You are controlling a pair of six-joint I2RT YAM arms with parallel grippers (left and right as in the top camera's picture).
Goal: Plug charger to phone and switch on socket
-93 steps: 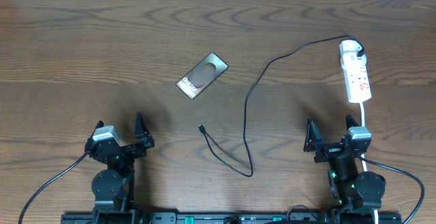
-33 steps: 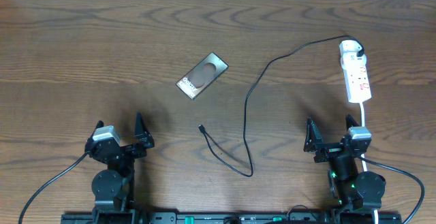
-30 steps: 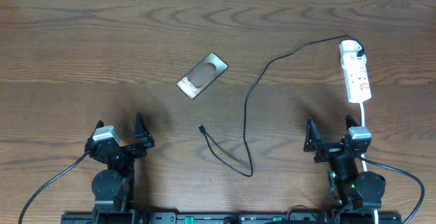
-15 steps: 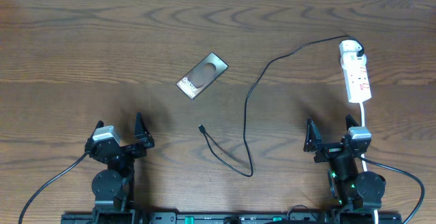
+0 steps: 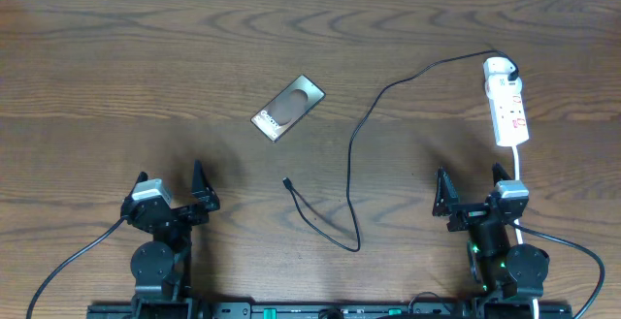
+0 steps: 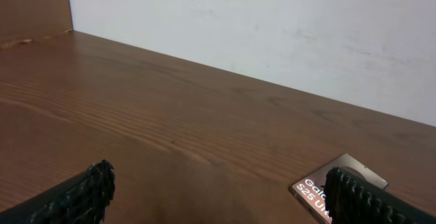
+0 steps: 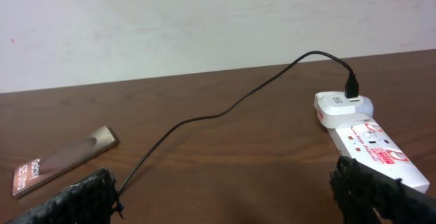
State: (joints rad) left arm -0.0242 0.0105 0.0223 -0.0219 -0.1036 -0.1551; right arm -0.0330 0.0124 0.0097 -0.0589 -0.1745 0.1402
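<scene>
Charger plugged into socket, tip lying apart from phone; left fingers, right fingers spread, empty.

Bright, even overhead light; soft shadows; sharp frames; mild sheen on wood

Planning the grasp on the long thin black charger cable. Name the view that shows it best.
Overhead. It shows the long thin black charger cable whole, from the white power strip to its small free plug tip. The right wrist view shows only its strip end and middle; the left wrist view shows none of it.
</scene>
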